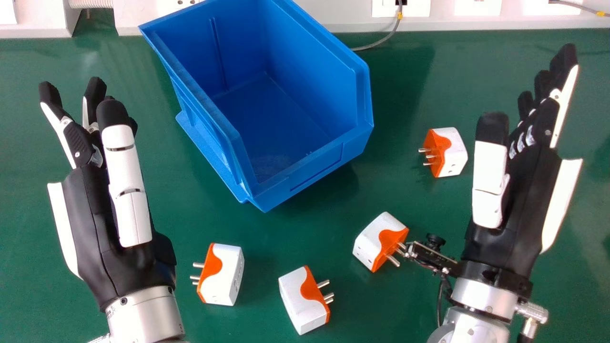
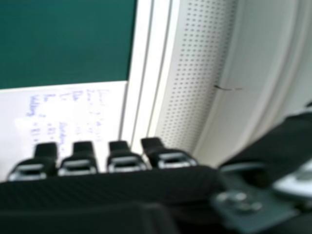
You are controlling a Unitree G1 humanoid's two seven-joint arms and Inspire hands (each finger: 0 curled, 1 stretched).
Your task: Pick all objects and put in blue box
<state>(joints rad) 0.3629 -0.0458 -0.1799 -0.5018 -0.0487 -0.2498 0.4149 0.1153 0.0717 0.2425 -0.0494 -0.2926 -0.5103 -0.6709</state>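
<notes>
An empty blue box (image 1: 286, 119) stands at the back centre of the green table. My left hand (image 1: 102, 214) is open at the left, over the table. At the right my right hand (image 1: 524, 190) is open too; in the right hand view the right hand (image 2: 112, 183) holds nothing. Several white and orange plug adapters lie apart: one (image 1: 226, 276) near the left hand's wrist, one (image 1: 298, 297) at front centre, one (image 1: 374, 240) left of the right wrist, and one (image 1: 452, 152) between the box and the right hand.
A white trunking (image 1: 352, 14) with sockets runs along the table's back edge, and a grey cable (image 1: 381, 42) hangs from it behind the box. Green table surface (image 1: 276, 233) lies between the box and the front adapters. A small camera (image 1: 431, 252) juts from the right wrist.
</notes>
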